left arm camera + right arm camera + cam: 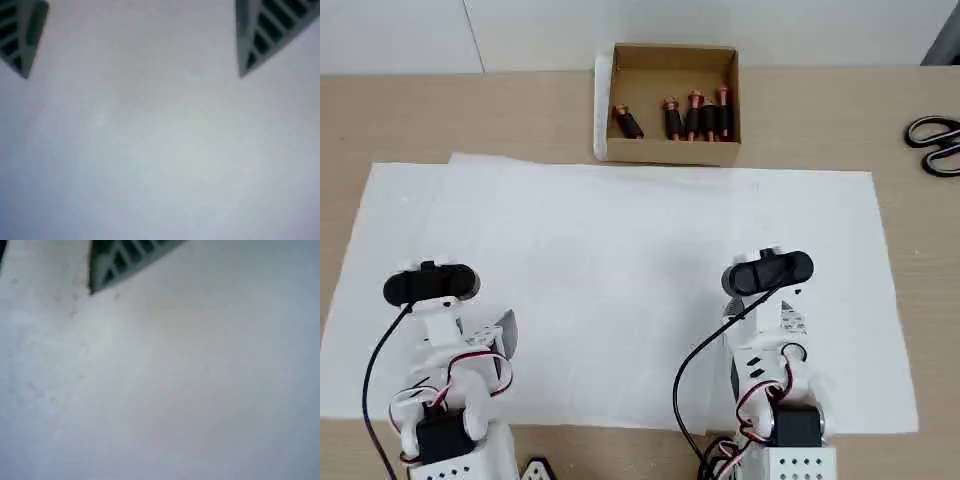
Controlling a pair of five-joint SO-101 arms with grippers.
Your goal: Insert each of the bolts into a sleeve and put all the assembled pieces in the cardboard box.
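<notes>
Left gripper [132,77], its 2 fingers [20,40] wide apart, above white paper [165,160]

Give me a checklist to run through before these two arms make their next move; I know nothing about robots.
1. Work collected in the cardboard box: five assembled pieces lie inside. Ok.
2. Each piece fully pushed together: too small to judge. Cannot tell.
3. Left gripper free: open over the white sheet, nothing between its fingers. Ok.
4. Right gripper free: nothing between its fingers. Ok.
5. Scissors out of the way: on the table, apart from box and sheet. Ok.
</notes>
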